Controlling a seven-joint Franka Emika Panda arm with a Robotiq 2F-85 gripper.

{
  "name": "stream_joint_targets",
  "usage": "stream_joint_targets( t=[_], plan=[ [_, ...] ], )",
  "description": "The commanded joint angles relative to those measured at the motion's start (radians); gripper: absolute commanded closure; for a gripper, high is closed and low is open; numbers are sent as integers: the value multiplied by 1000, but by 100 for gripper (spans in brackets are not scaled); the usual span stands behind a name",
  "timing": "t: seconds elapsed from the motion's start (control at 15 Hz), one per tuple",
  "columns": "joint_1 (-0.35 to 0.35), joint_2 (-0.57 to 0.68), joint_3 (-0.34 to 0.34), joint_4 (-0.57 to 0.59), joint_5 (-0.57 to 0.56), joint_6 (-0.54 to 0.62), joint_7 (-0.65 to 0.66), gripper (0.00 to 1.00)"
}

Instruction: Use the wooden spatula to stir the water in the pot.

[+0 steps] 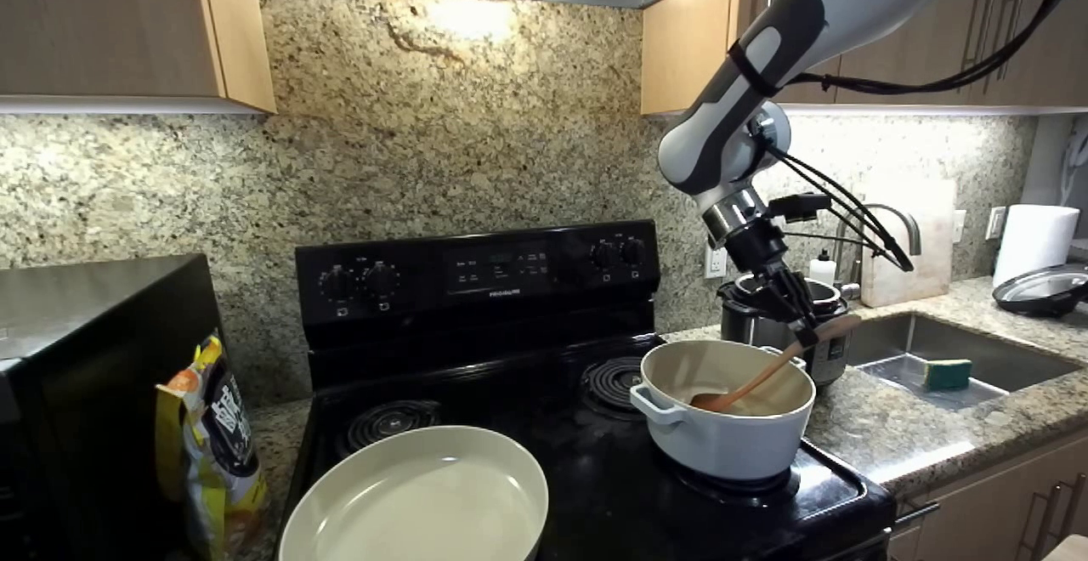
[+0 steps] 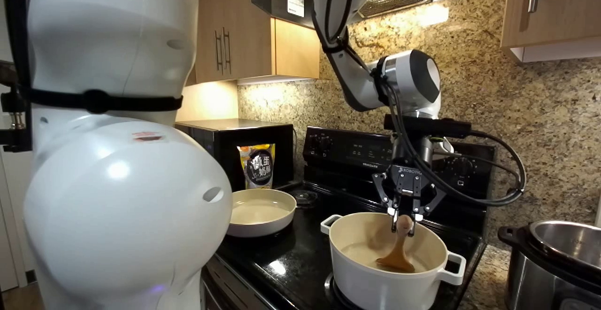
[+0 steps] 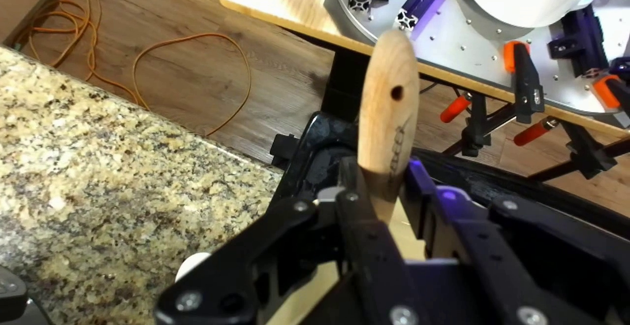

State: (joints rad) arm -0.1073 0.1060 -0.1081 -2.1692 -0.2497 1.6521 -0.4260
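Observation:
The wooden spatula point(image 1: 761, 378) leans in the white pot point(image 1: 727, 438), its darker wide blade down near the pot's bottom and its handle rising over the rim. In an exterior view the spatula point(image 2: 400, 251) and pot point(image 2: 382, 286) show from another side. I cannot clearly make out the water. My gripper point(image 1: 806, 336) is above the pot's rim, pointing down; its fingertips point(image 2: 404, 228) close on both sides of the handle. In the wrist view the gripper point(image 3: 380, 182) is shut on the spatula handle point(image 3: 389, 108), whose holed end sticks out beyond the fingers.
The cream pan point(image 1: 425, 501) stands on the stove point(image 1: 595, 476). The steel cooker point(image 2: 530, 263) stands on the counter close beside the pot. The sink point(image 1: 1011, 357), with a sponge point(image 1: 948, 374), lies beyond. A snack bag point(image 1: 223, 450) leans by the black microwave point(image 1: 93, 391).

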Motion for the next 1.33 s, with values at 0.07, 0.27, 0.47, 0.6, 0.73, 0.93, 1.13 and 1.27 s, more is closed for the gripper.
stream_joint_targets(
  t=[0.07,0.27,0.47,0.6,0.73,0.93,1.13,1.27],
  plan=[
    [10,-51,19,-60,-42,5,3,94],
    [23,-72,36,-83,-70,16,4,94],
    [28,-66,43,-71,-74,32,-10,94],
    [28,-36,44,-38,-63,32,-18,94],
    [25,-4,40,-3,-51,19,-5,94],
    [16,38,30,43,-38,1,17,94],
    [6,65,23,69,-39,-3,20,94],
    [3,62,19,65,-46,-17,25,94]
  ],
)
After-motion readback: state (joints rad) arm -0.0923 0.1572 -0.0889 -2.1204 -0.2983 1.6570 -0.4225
